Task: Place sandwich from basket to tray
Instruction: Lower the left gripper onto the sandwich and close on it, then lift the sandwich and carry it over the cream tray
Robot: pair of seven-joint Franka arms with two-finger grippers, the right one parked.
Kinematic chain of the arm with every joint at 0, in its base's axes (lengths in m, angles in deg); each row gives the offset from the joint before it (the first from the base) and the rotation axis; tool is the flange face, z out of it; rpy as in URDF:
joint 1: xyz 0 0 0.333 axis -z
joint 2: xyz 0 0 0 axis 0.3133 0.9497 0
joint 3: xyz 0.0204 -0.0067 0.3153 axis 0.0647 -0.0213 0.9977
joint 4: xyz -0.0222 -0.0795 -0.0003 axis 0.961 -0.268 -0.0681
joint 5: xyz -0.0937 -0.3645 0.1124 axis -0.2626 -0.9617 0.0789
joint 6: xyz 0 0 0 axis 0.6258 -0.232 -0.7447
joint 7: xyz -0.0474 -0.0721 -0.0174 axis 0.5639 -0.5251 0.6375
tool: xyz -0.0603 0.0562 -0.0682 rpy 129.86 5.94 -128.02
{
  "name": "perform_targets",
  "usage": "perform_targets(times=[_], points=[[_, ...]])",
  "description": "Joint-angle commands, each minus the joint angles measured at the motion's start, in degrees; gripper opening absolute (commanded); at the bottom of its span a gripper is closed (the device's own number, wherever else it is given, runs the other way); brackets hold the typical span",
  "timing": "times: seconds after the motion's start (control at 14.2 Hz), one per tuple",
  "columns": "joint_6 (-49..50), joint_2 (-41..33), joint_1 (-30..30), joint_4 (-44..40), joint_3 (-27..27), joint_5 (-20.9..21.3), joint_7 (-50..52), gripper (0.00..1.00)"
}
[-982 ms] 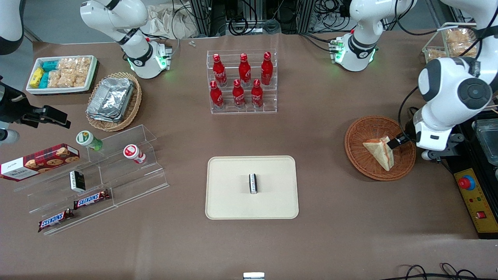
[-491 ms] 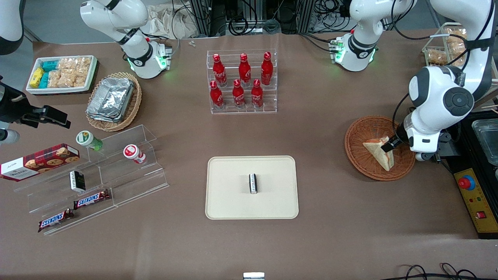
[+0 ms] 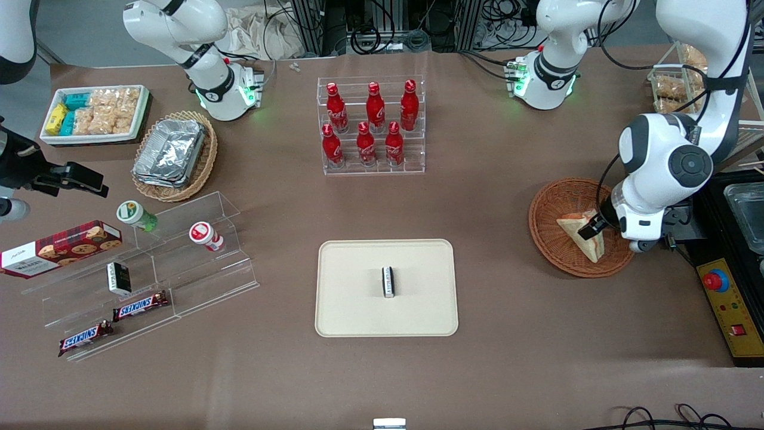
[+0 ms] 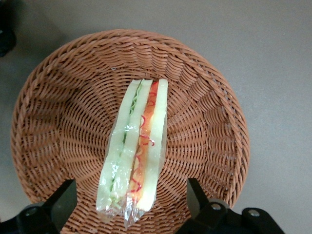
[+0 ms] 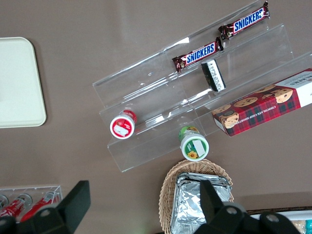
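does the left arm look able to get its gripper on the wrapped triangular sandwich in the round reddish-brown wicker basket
Probably yes. The left gripper hangs open directly over the wrapped triangular white-bread sandwich, one finger on each side of it, in the round reddish-brown wicker basket. Nothing else lies in the basket to block it.

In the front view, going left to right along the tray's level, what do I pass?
Cookie box → clear stepped shelf → tray → basket → sandwich → open gripper above the sandwich → red stop button.
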Motion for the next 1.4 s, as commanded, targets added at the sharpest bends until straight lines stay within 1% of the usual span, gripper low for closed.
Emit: perform_targets(times=[0.0,0.07,0.21,0.35,0.42,0.49,0.56,0.84,0.98,1.05,1.12,1.26,1.33], points=[[-5.9,0.2,-0.3,4.0,0.0,0.6,1.4,1.00],[-7.1,0.8,-0.4,4.7,0.1,0.5,1.5,1.00],[-8.6,1.7,-3.0,5.5,0.0,0.6,1.5,1.00],[-11.0,2.6,-3.6,6.4,0.1,0.6,1.4,0.99],[-11.4,2.9,-3.5,6.4,0.0,0.5,1.5,0.75],[-11.4,2.8,-3.5,6.4,0.0,0.6,2.1,0.25],[-11.4,2.8,-3.5,6.3,0.0,0.5,3.2,0.00],[-11.3,2.7,-2.8,5.7,-0.5,0.6,5.4,0.00],[-9.0,0.6,-2.8,4.8,-0.5,0.8,4.7,0.00],[-5.1,-0.7,-2.8,3.0,-0.6,0.8,3.5,0.00],[1.1,-1.4,-2.8,-0.9,-0.7,0.8,1.4,0.00],[17.7,-1.2,-2.8,-12.4,-2.9,0.7,-0.7,0.00],[24.4,-0.9,-2.8,-18.2,-4.2,0.7,-1.1,0.00]])
